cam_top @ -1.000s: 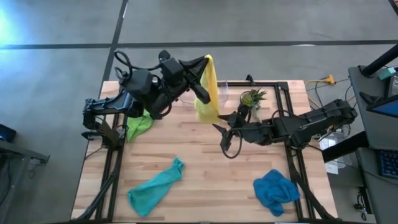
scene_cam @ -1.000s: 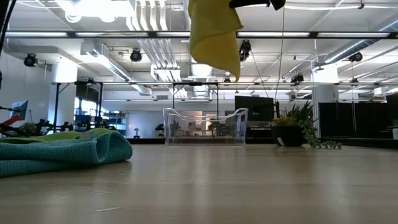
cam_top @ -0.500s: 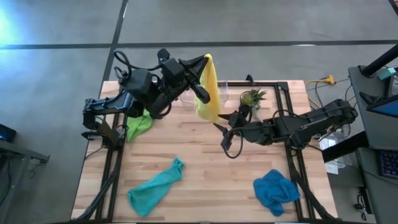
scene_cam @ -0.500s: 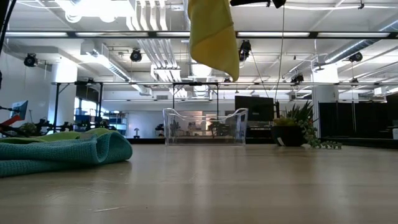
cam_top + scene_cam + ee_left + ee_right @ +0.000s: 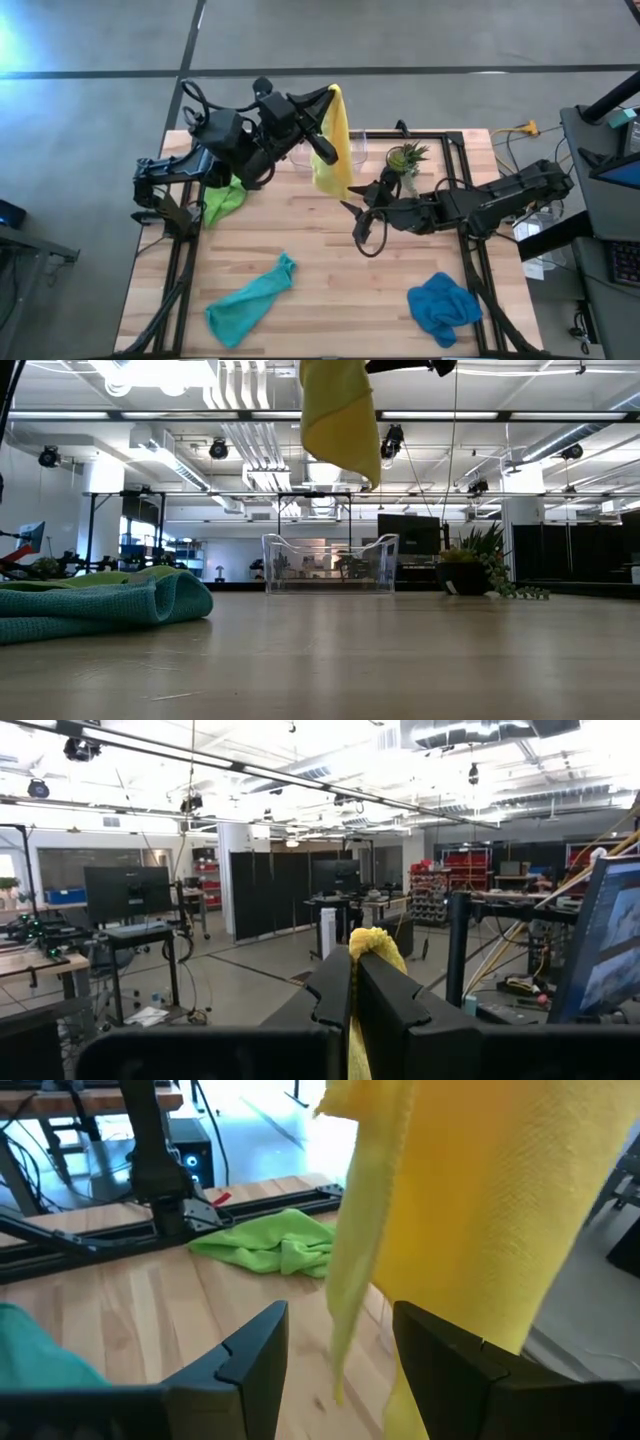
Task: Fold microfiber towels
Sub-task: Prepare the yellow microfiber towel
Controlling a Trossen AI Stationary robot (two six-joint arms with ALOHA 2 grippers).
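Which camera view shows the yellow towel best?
The high view: the yellow towel hangs whole from the shut left gripper. The low view cuts off its top, the left wrist view shows only the pinched edge, and the right wrist view shows a close part, near the open right gripper.

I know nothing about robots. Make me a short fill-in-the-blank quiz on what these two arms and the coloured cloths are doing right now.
1. The left gripper is shut on the soft ____ microfiber towel, hanging clear of the wooden table.
2. The right gripper, beside that towel's hanging lower part, has its fingers ____.
3. The crumpled lime green towel lies by the table's ____ edge.
4. The small potted plant stands near the ____ arm.

Missing words: yellow; open; left; right
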